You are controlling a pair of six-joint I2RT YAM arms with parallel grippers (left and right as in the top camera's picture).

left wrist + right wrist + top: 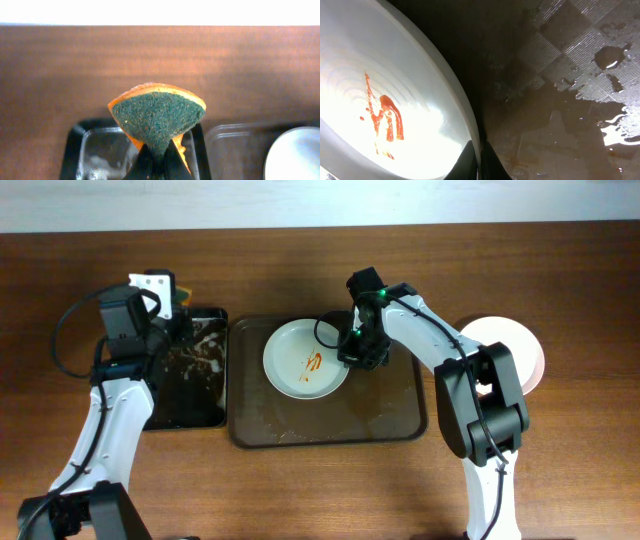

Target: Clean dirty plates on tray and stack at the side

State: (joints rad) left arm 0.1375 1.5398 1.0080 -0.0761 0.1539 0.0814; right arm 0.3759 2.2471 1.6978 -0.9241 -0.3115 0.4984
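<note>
A white plate [305,360] with red-orange sauce streaks lies at the back left of the brown tray [390,420]. My right gripper [358,350] is shut on its right rim; the right wrist view shows the fingers [479,162] pinching the plate's edge [395,95] over the wet tray [560,110]. A clean plate [520,345] rests on the table at the right, partly hidden by my right arm. My left gripper [180,320] is shut on a folded orange sponge with a green scouring face [157,117], held above the black tray [95,150].
The narrow black tray [188,370] with wet residue lies left of the brown tray. A white tag sits on my left arm [152,283]. The table's far edge runs along the top of the overhead view.
</note>
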